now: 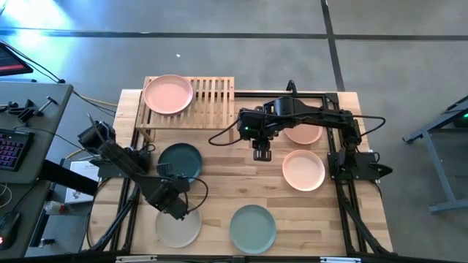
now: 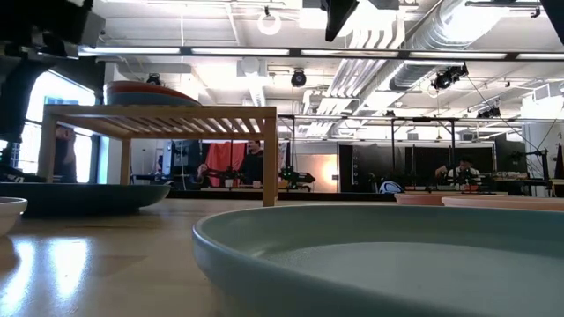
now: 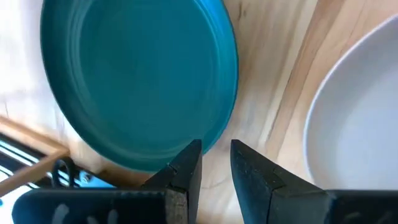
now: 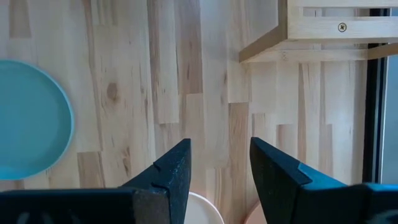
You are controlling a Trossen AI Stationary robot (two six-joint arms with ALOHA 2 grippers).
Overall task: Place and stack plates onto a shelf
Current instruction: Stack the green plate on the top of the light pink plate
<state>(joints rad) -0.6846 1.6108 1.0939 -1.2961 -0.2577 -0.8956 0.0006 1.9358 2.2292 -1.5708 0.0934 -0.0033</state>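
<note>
The shelf (image 1: 191, 101) stands at the table's far left and carries a stack topped by a peach-pink plate (image 1: 168, 93); the low view shows terracotta and blue rims (image 2: 141, 92) under it. On the table lie the dark teal plate (image 1: 180, 161), beige plate (image 1: 178, 228), sage green plate (image 1: 253, 228) and two peach-pink plates (image 1: 303, 169), (image 1: 306, 135). My left gripper (image 3: 215, 158), narrowly open, hangs between the teal plate's near rim (image 3: 186, 134) and the beige plate (image 3: 354, 118). My right gripper (image 4: 219, 165) is open over bare wood at mid-table (image 1: 262, 152).
The shelf's right half (image 1: 216, 93) carries nothing. A black frame rail (image 1: 333, 157) runs along the table's right side beside the pink plates. Bare wood lies between the teal and pink plates. A desk with a keyboard (image 1: 11, 146) stands left of the table.
</note>
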